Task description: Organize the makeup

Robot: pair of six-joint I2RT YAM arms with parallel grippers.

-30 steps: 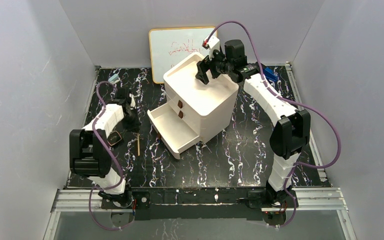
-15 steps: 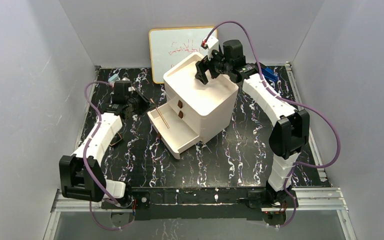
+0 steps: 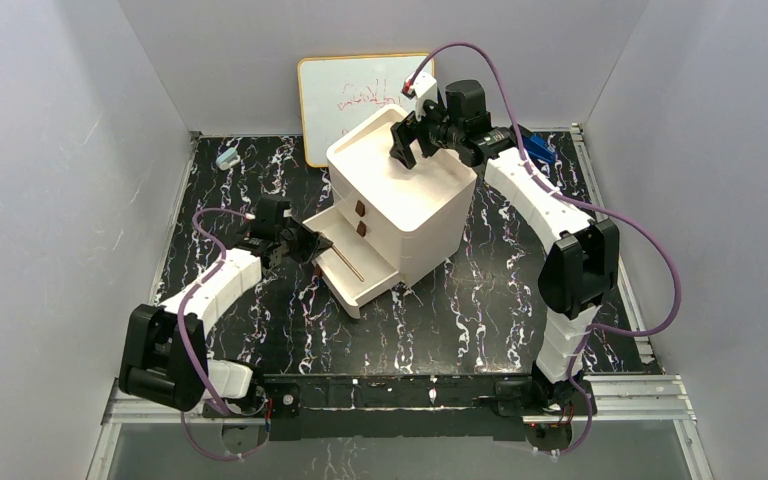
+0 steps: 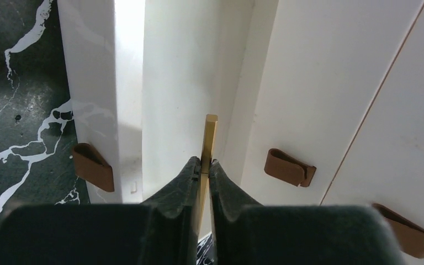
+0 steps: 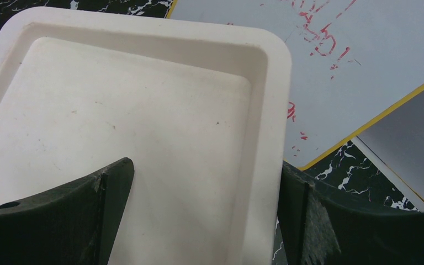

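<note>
My left gripper [image 3: 309, 245] is shut on a thin gold stick [image 3: 346, 266] and holds it over the open lower drawer [image 3: 332, 262] of the white drawer box [image 3: 415, 200]. In the left wrist view the stick [image 4: 208, 138] pokes out past my left gripper [image 4: 205, 162] into the drawer [image 4: 171, 83]. My right gripper [image 3: 409, 143] is open and empty. Its jaws stand on either side of the rim of the box's top tray [image 5: 268, 121], as the right wrist view of the gripper [image 5: 205, 163] shows. The puff, palette, compact and brushes are out of view.
A whiteboard [image 3: 350, 95] with red marks leans on the back wall behind the box. A small pale-blue object [image 3: 226, 158] lies at the back left. A blue object [image 3: 541, 150] sits behind the right arm. Brown drawer pulls [image 4: 289, 167] face the left gripper.
The left gripper took the stick off the table at the left and carried it right, to the open drawer. The right arm has not moved.
</note>
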